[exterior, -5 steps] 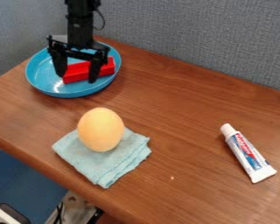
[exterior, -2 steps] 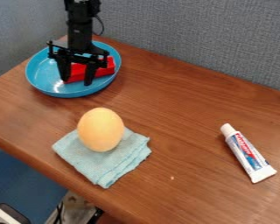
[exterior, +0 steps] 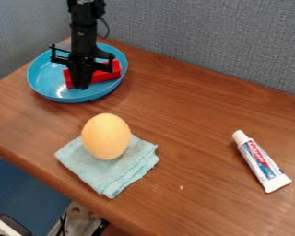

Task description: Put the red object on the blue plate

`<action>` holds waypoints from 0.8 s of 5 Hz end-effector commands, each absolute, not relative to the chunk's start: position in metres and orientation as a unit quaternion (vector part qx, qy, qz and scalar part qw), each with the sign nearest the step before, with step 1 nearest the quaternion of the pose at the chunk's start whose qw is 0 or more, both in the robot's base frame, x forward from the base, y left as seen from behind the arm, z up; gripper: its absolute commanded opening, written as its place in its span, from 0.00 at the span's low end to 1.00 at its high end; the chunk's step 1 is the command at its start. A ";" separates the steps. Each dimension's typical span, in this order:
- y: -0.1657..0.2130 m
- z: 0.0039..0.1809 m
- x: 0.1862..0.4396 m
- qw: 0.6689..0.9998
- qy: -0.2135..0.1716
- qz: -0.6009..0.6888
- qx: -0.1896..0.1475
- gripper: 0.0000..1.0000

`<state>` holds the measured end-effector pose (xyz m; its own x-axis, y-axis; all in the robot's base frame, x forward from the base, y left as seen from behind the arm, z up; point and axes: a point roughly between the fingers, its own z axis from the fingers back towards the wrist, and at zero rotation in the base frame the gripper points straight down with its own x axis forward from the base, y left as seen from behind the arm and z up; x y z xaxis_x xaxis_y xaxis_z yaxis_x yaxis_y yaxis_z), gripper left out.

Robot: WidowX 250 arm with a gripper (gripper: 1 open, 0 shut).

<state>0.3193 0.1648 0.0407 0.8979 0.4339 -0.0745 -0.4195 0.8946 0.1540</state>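
Hand closed in front of one red object | one blue plate

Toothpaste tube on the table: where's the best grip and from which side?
Take the tube from straight above, mid-body, closing across its narrow width. It lies flat on the table with its length running diagonally, cap toward the upper left, and both long sides look clear.
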 end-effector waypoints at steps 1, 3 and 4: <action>0.177 0.063 0.326 0.970 0.018 0.231 0.078 1.00; 0.177 0.063 0.326 0.968 0.014 0.236 0.079 0.00; 0.177 0.064 0.327 0.969 0.021 0.236 0.070 1.00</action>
<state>0.3217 0.1669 0.0449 0.8937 0.4433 -0.0688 -0.4305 0.8906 0.1466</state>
